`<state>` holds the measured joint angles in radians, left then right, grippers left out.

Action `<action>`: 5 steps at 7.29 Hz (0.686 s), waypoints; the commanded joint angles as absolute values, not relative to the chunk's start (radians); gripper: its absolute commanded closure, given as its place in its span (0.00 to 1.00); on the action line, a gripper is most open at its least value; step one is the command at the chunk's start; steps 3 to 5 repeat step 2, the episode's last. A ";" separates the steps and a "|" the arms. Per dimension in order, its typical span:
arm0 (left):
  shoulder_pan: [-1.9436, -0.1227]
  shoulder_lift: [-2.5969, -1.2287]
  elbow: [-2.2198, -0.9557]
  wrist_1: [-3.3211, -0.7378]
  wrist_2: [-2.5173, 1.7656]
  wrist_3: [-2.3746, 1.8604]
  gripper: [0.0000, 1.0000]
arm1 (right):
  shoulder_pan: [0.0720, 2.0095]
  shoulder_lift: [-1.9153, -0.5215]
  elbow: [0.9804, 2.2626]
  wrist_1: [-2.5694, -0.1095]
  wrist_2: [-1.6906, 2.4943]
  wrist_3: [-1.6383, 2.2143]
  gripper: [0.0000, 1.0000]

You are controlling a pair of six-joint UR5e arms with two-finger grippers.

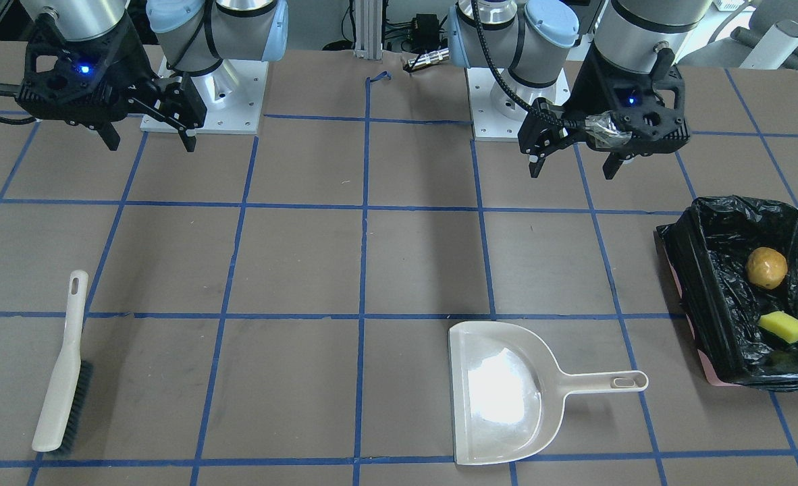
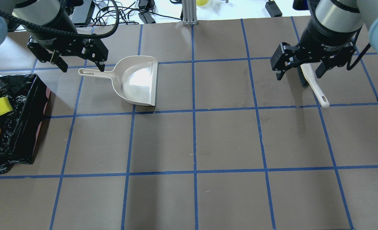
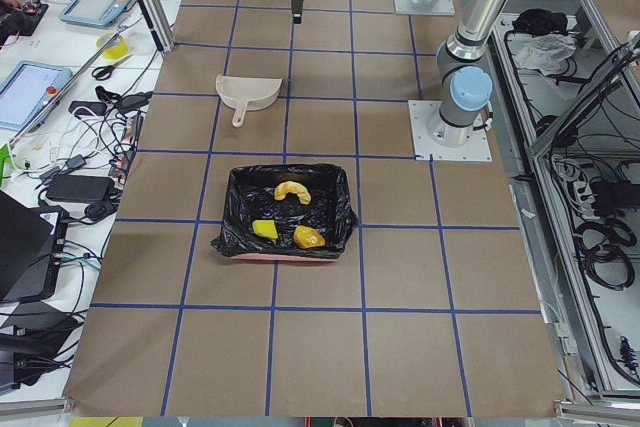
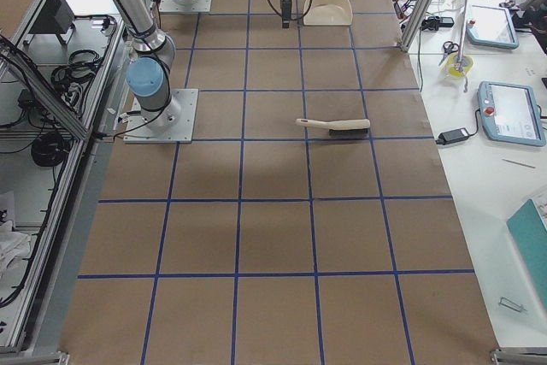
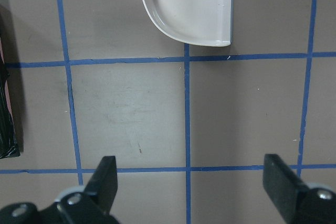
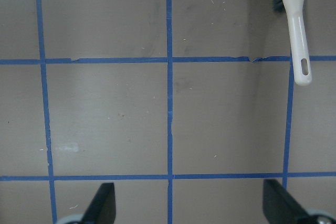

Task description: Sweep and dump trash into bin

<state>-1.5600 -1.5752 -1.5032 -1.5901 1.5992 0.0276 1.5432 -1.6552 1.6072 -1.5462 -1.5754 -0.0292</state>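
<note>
The bin [image 1: 699, 270], lined with a black bag, stands at the table's end on my left side. In it lie the potato-like lump [image 1: 767, 268], the yellow wedge [image 1: 782, 327] and, in the exterior left view, the croissant piece [image 3: 293, 190]. My left gripper [image 2: 82, 67] is open and empty, raised above the table near the handle of the beige dustpan [image 2: 137, 80]. My right gripper [image 2: 298, 76] is open and empty, raised above the white brush [image 2: 313, 84], which lies flat on the table.
The dustpan [image 1: 507, 398] lies flat and empty, its handle pointing toward the bin [image 2: 32, 127]. The brush [image 1: 65, 368] lies at the opposite side. Blue tape lines grid the brown table. Both arm bases [image 1: 203, 101] stand at the robot's edge.
</note>
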 commanded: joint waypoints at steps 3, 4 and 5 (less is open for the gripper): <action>-1.560 -1.575 -1.503 -1.588 1.601 0.025 0.00 | 1.543 -1.655 1.608 -1.546 -1.575 -0.031 0.00; -1.560 -1.575 -1.503 -1.588 1.601 0.025 0.00 | 1.543 -1.655 1.608 -1.546 -1.575 -0.031 0.00; -1.560 -1.575 -1.503 -1.588 1.601 0.025 0.00 | 1.543 -1.655 1.608 -1.546 -1.575 -0.031 0.00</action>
